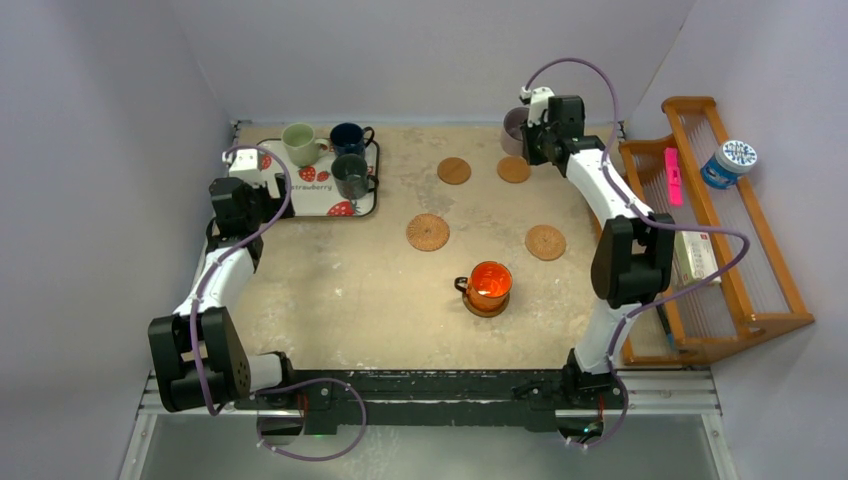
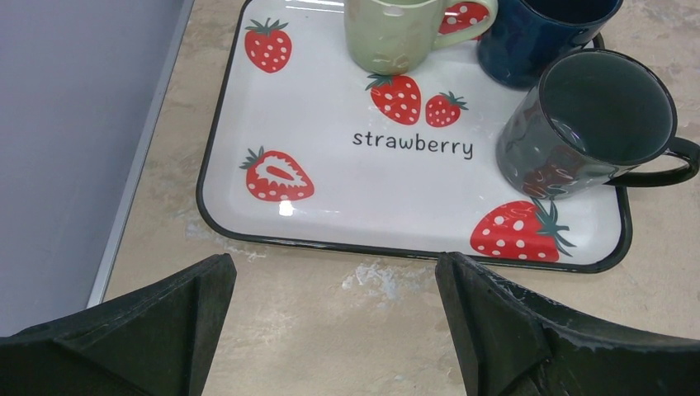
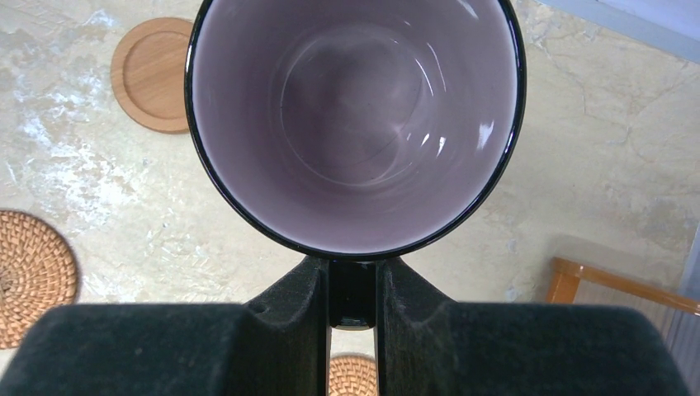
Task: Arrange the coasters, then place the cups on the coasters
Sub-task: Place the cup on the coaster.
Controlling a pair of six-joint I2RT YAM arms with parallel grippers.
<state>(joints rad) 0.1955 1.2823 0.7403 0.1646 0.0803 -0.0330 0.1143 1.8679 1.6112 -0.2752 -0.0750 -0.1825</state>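
Mauve cup (image 3: 355, 124) — handle pinched by right gripper (image 3: 353, 282).

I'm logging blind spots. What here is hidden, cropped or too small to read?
Top view: mauve-grey ceramic mug partly hidden behind the right arm.
Top view: dark round coaster nearly covered by the orange ceramic mug.
Left wrist view: pale green ceramic mug and navy blue ceramic mug cut off by the top edge.
Right wrist view: round woven coaster cropped by the left edge.
Top view: print on the blue-and-white jar too small.
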